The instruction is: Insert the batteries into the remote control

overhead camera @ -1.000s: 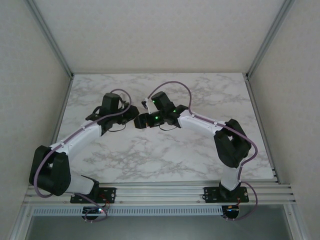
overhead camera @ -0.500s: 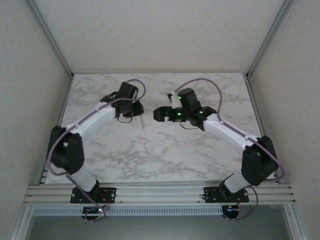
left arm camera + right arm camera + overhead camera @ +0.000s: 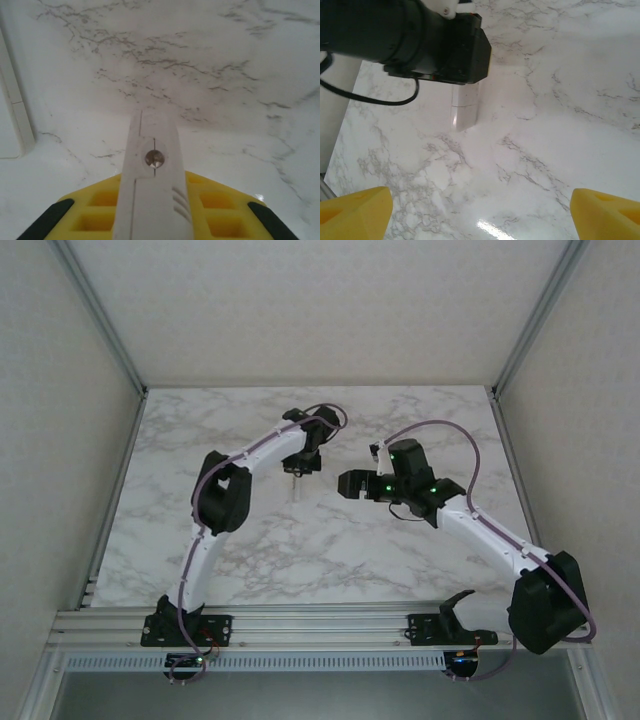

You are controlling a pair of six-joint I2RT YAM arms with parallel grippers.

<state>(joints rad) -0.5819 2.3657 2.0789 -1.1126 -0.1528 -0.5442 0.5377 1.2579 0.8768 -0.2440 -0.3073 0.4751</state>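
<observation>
One white remote control [image 3: 296, 486] hung end-down from the left gripper [image 3: 300, 466], whose jaws pinched its upper part. Its lower end was close over the marble table [image 3: 420, 410], perhaps touching it. A single silvery round spot [image 3: 154, 158] showed on its face. The right gripper [image 3: 480, 215] stood just right of the remote and apart from it, its two yellow fingers [image 3: 355, 210] spread wide over bare marble.

Grey-veined white marble tabletop [image 3: 330, 550]
</observation>
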